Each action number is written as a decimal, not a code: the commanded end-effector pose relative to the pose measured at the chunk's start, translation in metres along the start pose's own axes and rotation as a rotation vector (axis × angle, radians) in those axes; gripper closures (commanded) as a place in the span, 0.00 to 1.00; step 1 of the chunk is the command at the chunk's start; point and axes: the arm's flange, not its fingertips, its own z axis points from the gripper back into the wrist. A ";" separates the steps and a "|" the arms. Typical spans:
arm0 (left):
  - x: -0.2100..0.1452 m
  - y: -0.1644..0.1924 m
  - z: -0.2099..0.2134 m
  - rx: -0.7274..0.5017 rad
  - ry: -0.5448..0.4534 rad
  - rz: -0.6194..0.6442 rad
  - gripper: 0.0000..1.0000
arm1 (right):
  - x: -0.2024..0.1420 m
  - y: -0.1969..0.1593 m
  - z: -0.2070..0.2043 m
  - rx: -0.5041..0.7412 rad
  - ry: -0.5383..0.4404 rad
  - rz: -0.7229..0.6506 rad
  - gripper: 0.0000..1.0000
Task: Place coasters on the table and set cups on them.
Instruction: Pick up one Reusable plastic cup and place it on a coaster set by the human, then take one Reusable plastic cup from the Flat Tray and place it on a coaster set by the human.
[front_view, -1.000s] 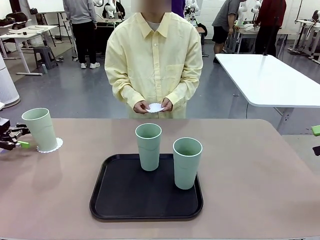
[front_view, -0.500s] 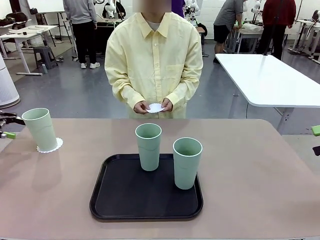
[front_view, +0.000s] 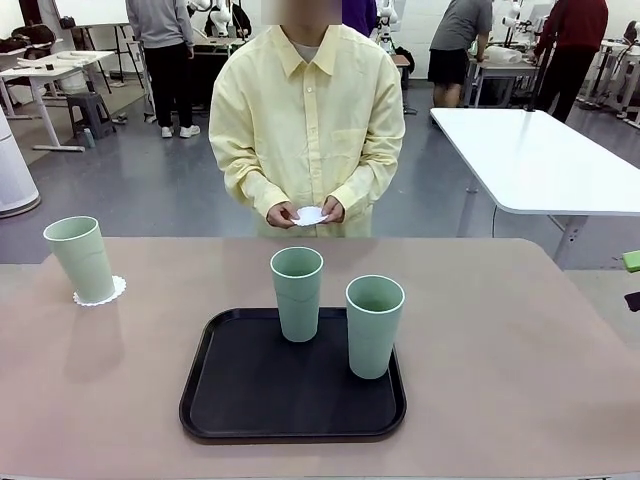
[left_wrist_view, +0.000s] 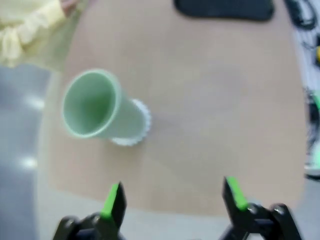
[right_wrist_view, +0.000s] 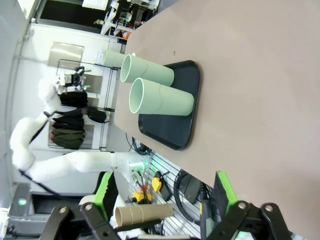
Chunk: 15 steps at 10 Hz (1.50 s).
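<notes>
Front view had one cup (front_view: 80, 258) sitting on its coaster (front_view: 100, 292) at the worktop (front_view: 520, 330) left; two more cups (front_view: 297, 293) stood on the tray (front_view: 230, 400). Gaping wide and empty were the left end effector (left_wrist_view: 173, 190) and right end effector (right_wrist_view: 164, 182). Smart play looked like a mid-wall grip, landing dead-centre on a coaster.

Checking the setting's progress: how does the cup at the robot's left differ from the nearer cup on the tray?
The left cup stands on a white coaster on the table; the tray cup stands on the black tray, without a coaster. The left cup stands alone near the table's edge; the tray cup has another cup close by. Both are upright, pale mint green, equally tapered.
</notes>
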 end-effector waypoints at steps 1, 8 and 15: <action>0.065 -0.039 -0.021 -0.108 0.116 0.079 0.00 | 0.000 -0.001 0.001 0.015 -0.001 0.009 0.00; 0.206 -0.020 -0.156 0.341 0.442 0.281 0.00 | 0.000 -0.001 0.001 0.015 -0.001 0.009 0.00; 0.207 -0.045 -0.112 0.134 0.321 0.173 0.00 | 0.000 -0.001 0.001 0.015 -0.001 0.009 0.00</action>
